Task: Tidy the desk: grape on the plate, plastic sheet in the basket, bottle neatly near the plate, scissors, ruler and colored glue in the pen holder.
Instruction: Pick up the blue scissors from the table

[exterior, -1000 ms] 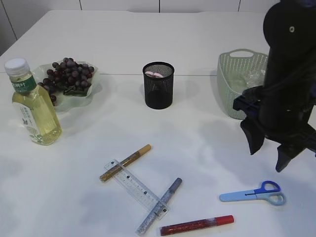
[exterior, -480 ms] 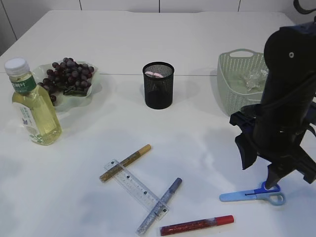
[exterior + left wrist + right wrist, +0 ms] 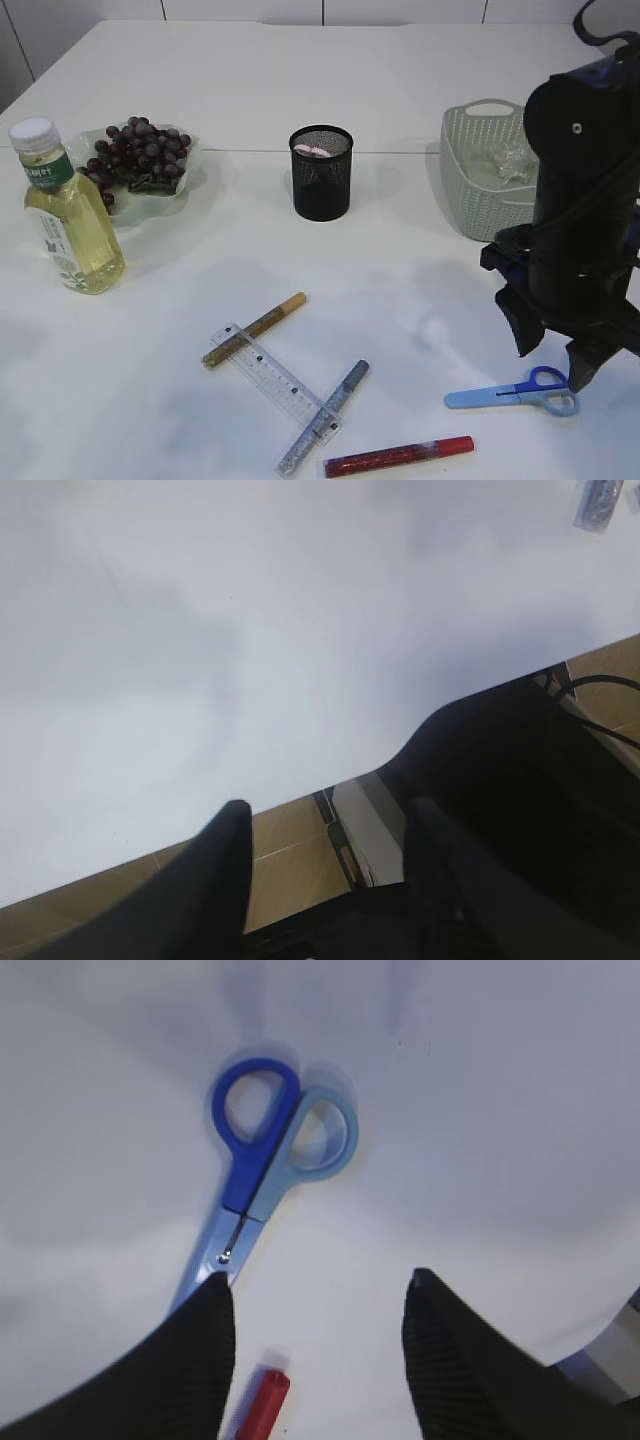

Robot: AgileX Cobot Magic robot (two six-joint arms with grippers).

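The blue scissors (image 3: 515,392) lie flat at the front right; in the right wrist view the scissors (image 3: 255,1170) have their handles just ahead of my right gripper (image 3: 318,1290). My right gripper (image 3: 553,360) hangs open just above the handles, holding nothing. A clear ruler (image 3: 275,385) lies across a gold glue stick (image 3: 255,328) and a silver one (image 3: 325,415); a red glue stick (image 3: 398,456) is near the front edge. The grapes (image 3: 140,155) sit on the green plate (image 3: 165,205), the bottle (image 3: 70,215) beside it. The plastic sheet (image 3: 510,160) is in the basket (image 3: 470,190). My left gripper (image 3: 325,815) is open and empty.
The black mesh pen holder (image 3: 321,172) stands at the middle back with something pink inside. The left wrist view shows the white table (image 3: 250,630) edge with floor beyond. The red glue stick's tip (image 3: 262,1400) lies beside my right gripper's left finger.
The right arm has come down from beside the basket to just over the scissors' handles, then shifted slightly right. Its jaws stayed open. Nothing on the table has moved.
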